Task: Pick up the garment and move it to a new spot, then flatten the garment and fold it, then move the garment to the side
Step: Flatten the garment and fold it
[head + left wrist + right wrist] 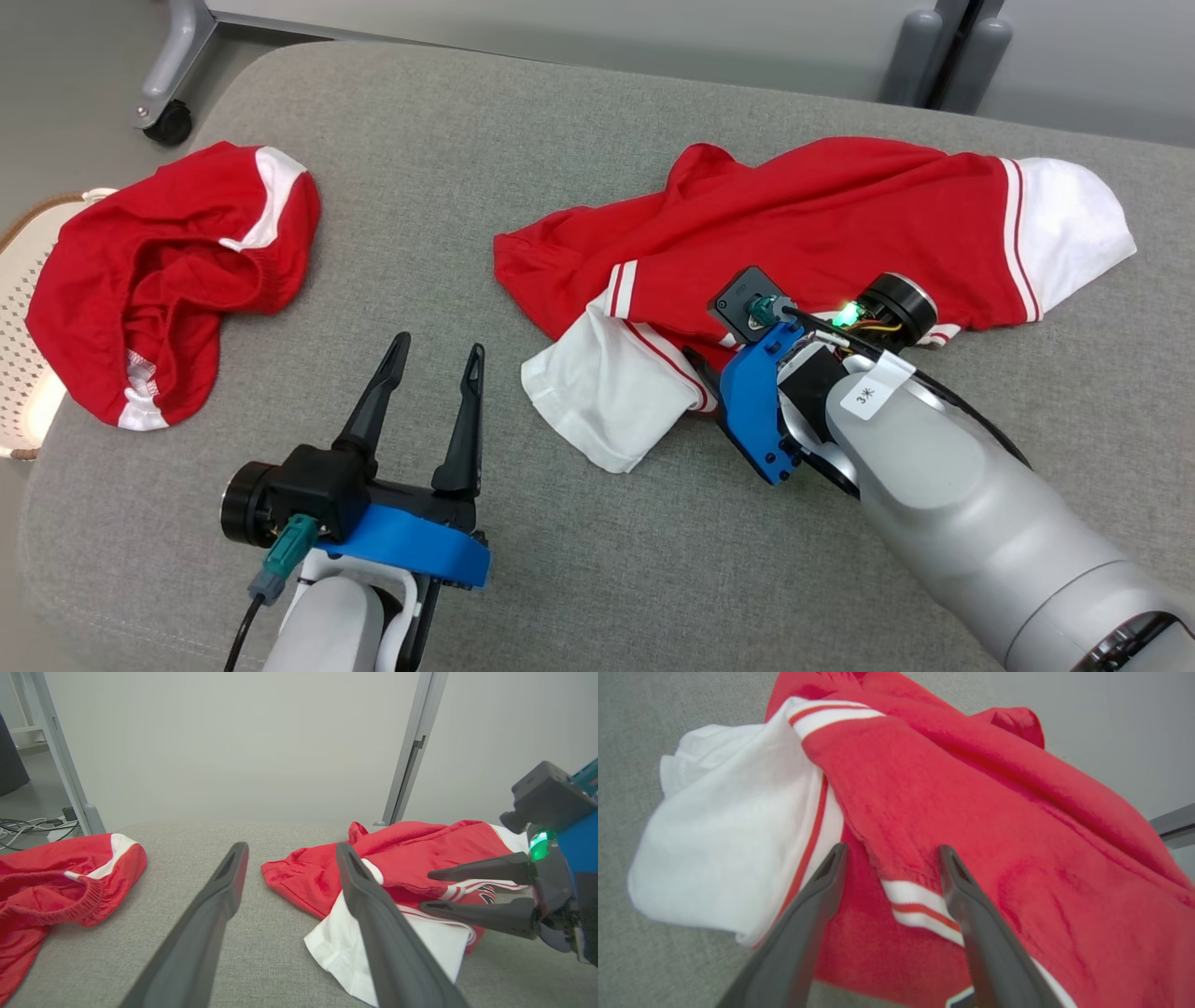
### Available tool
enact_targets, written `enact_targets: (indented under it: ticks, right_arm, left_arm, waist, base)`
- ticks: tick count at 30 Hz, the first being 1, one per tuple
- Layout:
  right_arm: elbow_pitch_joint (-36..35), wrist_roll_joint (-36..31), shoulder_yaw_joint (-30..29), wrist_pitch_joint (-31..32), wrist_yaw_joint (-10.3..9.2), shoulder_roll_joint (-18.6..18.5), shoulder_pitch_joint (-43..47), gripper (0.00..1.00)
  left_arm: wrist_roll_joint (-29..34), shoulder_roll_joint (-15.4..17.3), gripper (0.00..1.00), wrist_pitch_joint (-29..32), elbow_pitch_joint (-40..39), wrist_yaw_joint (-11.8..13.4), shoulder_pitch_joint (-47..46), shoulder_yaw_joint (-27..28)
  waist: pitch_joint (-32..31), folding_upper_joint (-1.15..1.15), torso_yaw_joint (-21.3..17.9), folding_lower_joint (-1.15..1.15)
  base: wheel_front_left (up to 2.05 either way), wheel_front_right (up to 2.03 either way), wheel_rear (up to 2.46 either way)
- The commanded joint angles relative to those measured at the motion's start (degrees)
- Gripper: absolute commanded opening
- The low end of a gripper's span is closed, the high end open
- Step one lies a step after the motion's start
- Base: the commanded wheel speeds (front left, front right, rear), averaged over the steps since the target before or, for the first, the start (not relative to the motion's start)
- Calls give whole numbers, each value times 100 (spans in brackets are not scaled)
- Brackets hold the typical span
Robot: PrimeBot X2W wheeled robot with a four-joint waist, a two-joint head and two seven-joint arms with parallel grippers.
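**Right gripper (889, 851) poised open over crumpled red-and-white garment (840, 224)**
The garment lies toward the grey bench's (597, 560) far right edge, with the claw's jaws spread at its near hem. The left gripper (439, 347), also spread wide, hovers near the front edge. Red shorts (168, 271) overhang the left edge.

Two garments (168, 261) (840, 224), two tools (439, 345) (426, 890), one basket (14, 317)

Basket (14, 345) cut by left edge — garment (840, 224) partly hidden behind right arm (934, 485).

Bare lab-like test room (plain grey walls (233, 742)): castered frame (173, 84), loose floor cables (28, 828).
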Motion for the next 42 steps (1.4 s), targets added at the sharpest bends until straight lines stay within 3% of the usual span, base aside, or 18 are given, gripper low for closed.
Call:
enact_targets:
  ticks: [1, 2, 3, 4, 14, 21, 27, 36, 42]
  right_arm:
    - [83, -20, -34, -41, 0, 54, -52, 100]
    - [144, -42, -58, -86, 0, 85, -87, 100]
    - [198, -73, -102, -147, 0, 107, -140, 25]
    - [254, -102, -135, -192, 0, 136, -175, 0]
    - [573, -154, -346, -544, 0, 277, -150, 0]
    - [175, 198, -560, -1060, 1, 188, 295, 0]
    - [-598, 241, -991, -1271, 0, -567, 1059, 0]
    - [-2074, -451, -2643, -950, 0, -1805, 2404, 0]
    - [-2927, -972, -4029, -652, -1, -2050, 3263, 0]
  left_arm:
    - [-26, -9, 100, -20, 15, -29, -85, -17]
    - [-36, -9, 100, -21, 25, -30, -89, -26]
    - [-44, -9, 100, -23, 31, -30, -94, -30]
    - [-38, -10, 100, -23, 34, -30, -98, -30]
    - [-74, 54, 100, -28, -19, 42, 29, 134]
    - [-83, 96, 100, -29, -37, 71, 139, 193]
    - [-120, 195, 100, -28, -114, 149, 332, 341]
    - [-199, 278, 100, -29, -258, 230, 522, 461]
    - [-219, 268, 100, -29, -263, 227, 533, 428]
  waist:
    - [4, 0, 8, -1]
    - [3, 0, 11, -1]
    - [3, 0, 8, -1]
    - [4, 0, 1, -1]
    - [-121, 0, -257, -1]
    - [-322, 0, -493, -1]
    - [-518, 0, -788, -1]
    - [-636, 0, -1057, -1]
    - [-658, 0, -1052, -1]
  base:
    - [0, 0, 0]
    - [0, 0, 0]
    - [0, 0, 0]
    - [0, 0, 0]
    - [0, 0, 0]
    - [0, 0, 0]
    - [0, 0, 0]
    - [0, 0, 0]
    - [0, 0, 0]
